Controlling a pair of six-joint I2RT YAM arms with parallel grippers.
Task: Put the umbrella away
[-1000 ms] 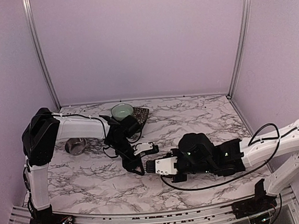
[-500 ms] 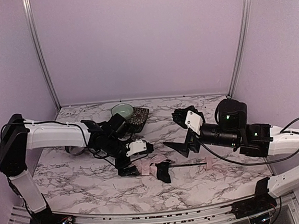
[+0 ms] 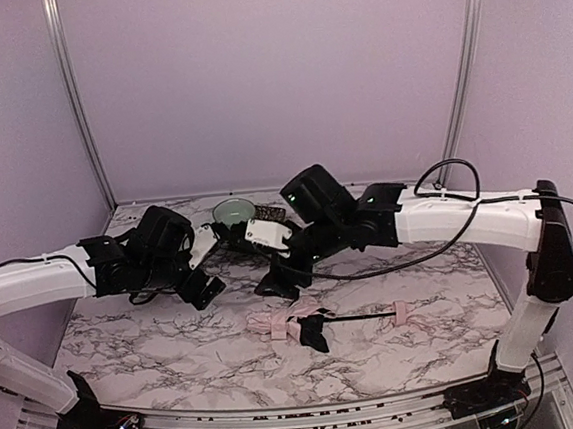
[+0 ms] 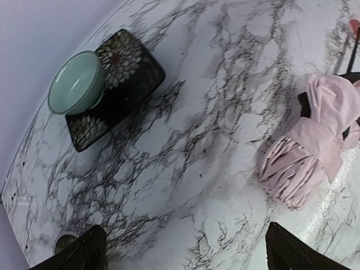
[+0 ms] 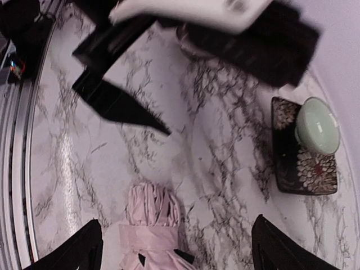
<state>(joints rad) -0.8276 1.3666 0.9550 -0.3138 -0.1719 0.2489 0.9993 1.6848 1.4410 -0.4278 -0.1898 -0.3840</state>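
The left gripper (image 4: 183,244) and right gripper (image 5: 175,244) are spread wide, holding nothing. The umbrella (image 3: 281,323) lies under the right one, off to the left one's side. Both wrist views cut off its handle end.

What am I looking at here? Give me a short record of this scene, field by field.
Umbrella: pale pink, canopy bunched, thin shaft sticking out, lying on the marble table, held by nothing
Left gripper: open, empty, above the table
Right gripper: open, empty, above the umbrella
Back of table: green bowl on a dark patterned tray
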